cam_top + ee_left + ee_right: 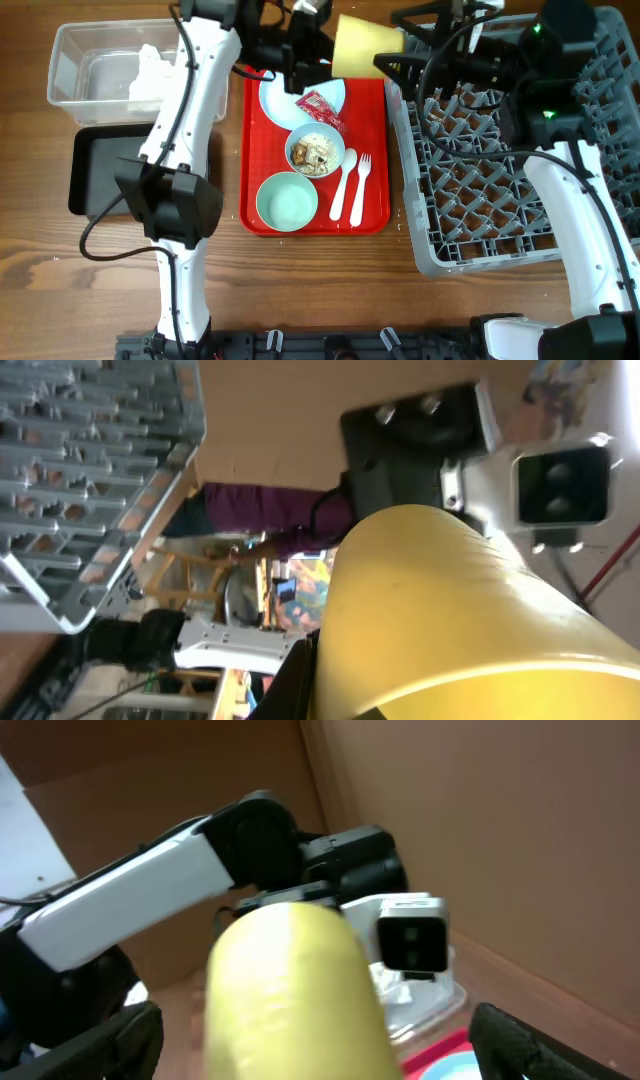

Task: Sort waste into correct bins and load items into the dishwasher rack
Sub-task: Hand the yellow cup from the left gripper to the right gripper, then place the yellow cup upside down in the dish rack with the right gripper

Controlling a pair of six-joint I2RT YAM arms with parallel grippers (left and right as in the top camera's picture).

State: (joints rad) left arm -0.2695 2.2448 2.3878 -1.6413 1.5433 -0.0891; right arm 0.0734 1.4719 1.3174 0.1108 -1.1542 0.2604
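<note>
Your left gripper is clamped on the yellow cup, holding it on its side in the air over the desk's far edge, above the far end of the red tray. Your right gripper, fingers spread wide, straddles the cup's other end beside the grey rack on the desk's right side.
</note>
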